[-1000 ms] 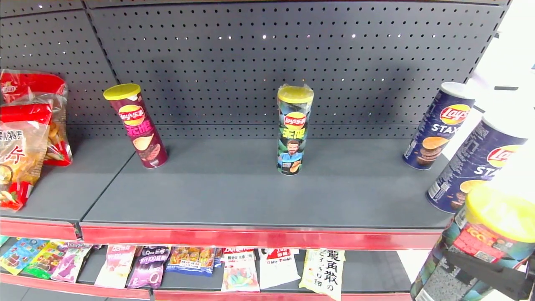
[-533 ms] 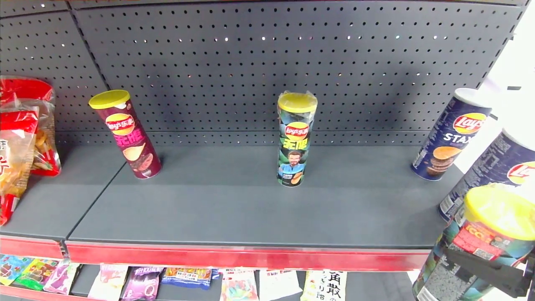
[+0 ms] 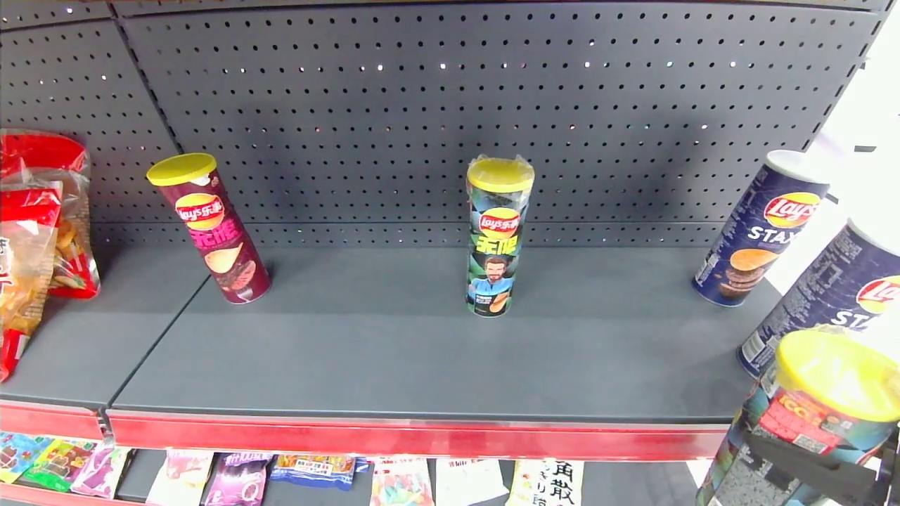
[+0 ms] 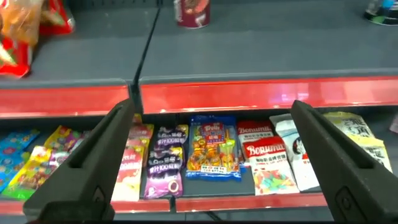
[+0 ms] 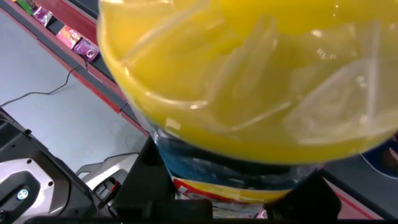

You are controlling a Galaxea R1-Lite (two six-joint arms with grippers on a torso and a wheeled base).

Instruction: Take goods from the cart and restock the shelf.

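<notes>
The right gripper (image 5: 230, 193) is clamped on a tall tube-shaped crisp can with a yellow plastic lid and a dark printed sleeve (image 3: 833, 372), one black finger across its body. The can hangs low, in front of the grey shelf board with a red front lip (image 3: 422, 351) and not yet over it.

Over the last second the whole head view has shifted, so the camera moved and the goods did not. The held can has kept to the same low corner. I judge the carry unfinished, with lift and placement ahead.

Just beyond the hand stand two dark-blue cans, the nearer (image 3: 823, 309) very close and the farther (image 3: 759, 232) behind it; they are the likeliest to be knocked. To the hand's left the board lies bare up to a green-and-blue yellow-lidded can (image 3: 498, 239); farther left stands a maroon can (image 3: 211, 232). The can must clear the red lip first.

The left gripper (image 4: 212, 107) is spread and empty, facing the lip.
</notes>
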